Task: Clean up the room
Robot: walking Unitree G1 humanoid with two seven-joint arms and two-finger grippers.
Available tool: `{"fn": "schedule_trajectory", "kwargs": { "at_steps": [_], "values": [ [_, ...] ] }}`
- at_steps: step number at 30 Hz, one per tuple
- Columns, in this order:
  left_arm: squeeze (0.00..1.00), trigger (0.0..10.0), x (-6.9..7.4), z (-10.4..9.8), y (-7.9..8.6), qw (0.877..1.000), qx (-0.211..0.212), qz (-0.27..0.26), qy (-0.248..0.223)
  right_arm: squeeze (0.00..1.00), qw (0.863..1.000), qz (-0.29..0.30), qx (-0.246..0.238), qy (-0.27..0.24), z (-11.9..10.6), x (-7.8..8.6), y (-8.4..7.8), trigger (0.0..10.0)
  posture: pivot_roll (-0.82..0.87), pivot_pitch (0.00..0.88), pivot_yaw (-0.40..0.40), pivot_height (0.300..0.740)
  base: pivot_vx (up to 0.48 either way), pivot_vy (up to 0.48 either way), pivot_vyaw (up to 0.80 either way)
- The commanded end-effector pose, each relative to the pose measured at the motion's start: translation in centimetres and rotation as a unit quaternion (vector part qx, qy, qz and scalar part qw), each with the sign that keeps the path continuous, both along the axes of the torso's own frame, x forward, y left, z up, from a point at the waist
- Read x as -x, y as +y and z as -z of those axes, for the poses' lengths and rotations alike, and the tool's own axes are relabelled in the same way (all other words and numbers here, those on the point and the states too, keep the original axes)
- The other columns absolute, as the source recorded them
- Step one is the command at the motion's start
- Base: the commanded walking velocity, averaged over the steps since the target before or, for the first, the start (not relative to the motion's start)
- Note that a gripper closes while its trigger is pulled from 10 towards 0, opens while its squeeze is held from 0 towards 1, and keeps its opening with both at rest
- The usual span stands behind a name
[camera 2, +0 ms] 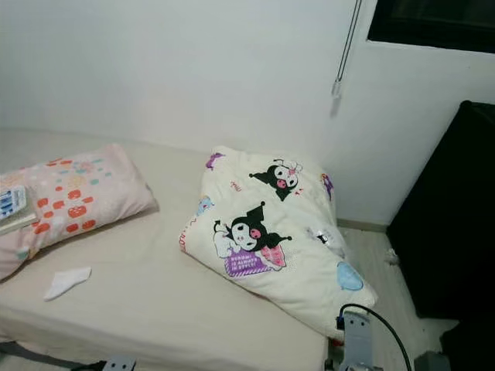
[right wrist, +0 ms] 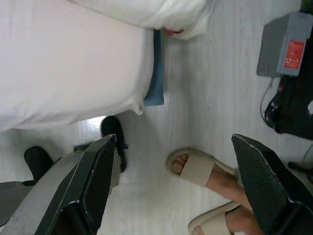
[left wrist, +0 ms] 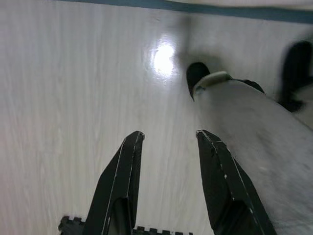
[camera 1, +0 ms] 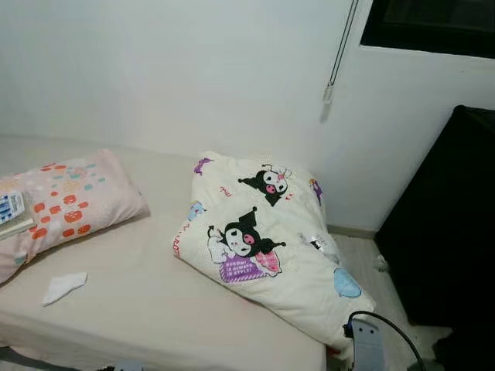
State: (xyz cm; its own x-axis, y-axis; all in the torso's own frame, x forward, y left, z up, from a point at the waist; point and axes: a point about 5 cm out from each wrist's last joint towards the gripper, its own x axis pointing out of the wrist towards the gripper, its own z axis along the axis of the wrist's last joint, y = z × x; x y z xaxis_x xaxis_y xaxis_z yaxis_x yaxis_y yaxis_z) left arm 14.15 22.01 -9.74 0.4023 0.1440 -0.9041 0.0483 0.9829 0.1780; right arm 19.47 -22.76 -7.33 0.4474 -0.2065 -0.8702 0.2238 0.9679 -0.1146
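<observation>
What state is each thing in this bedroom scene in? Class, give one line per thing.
Duvet: folded, lying on the bed, one corner overhanging its edge.
Pillow: flat on the bed, a book on one end.
White cloth: crumpled, loose on the mattress.
Left gripper: open, above the floor.
Right gripper: open wide, near a person's sandalled foot.

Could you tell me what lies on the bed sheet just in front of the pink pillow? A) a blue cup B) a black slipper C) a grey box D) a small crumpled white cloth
D: a small crumpled white cloth lies on the bare sheet of the bed, just in front of the pink pillow.
</observation>
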Motion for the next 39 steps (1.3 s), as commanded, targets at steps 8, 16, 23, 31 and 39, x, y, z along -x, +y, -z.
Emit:
{"fn": "schedule_trajectory", "kwargs": {
  "at_steps": [8, 16, 23, 31, 39],
  "values": [
    [0.00, 10.0, 0.8, 0.3, -0.1, 1.000, -0.004, -0.006, 0.017, 0.00, 1.000, 0.001, 0.011, 0.003, -0.1, 0.1, -0.6, 10.0, -0.10, 0.000, -0.060, 0.740, 0.000, 0.000, 0.00],
    [0.00, 10.0, 0.9, 0.3, -0.1, 1.000, -0.006, -0.008, 0.019, 0.00, 1.000, 0.012, 0.003, -0.011, -0.3, -0.2, -0.7, 10.0, -0.09, 0.000, -0.060, 0.740, 0.000, 0.000, 0.00],
    [0.00, 10.0, 0.9, 0.3, 0.0, 1.000, -0.007, -0.007, 0.020, 0.00, 0.998, 0.035, -0.003, -0.047, -1.1, -1.4, -1.3, 10.0, -0.10, 0.000, -0.060, 0.740, 0.000, 0.000, 0.00],
    [0.00, 10.0, 1.1, 0.2, 0.7, 0.999, -0.014, -0.026, 0.014, 0.00, 0.990, 0.037, 0.028, -0.132, -4.0, -5.0, -2.7, 10.0, -0.09, 0.000, -0.054, 0.705, 0.000, 0.000, 0.00],
    [0.00, 10.0, -1.7, -1.2, 2.2, 0.995, -0.008, -0.077, -0.058, 0.00, 0.979, 0.081, 0.040, -0.182, -6.2, -6.9, -4.3, 10.0, -0.08, 0.000, -0.052, 0.685, 0.000, 0.000, 0.00]
  ]
}}
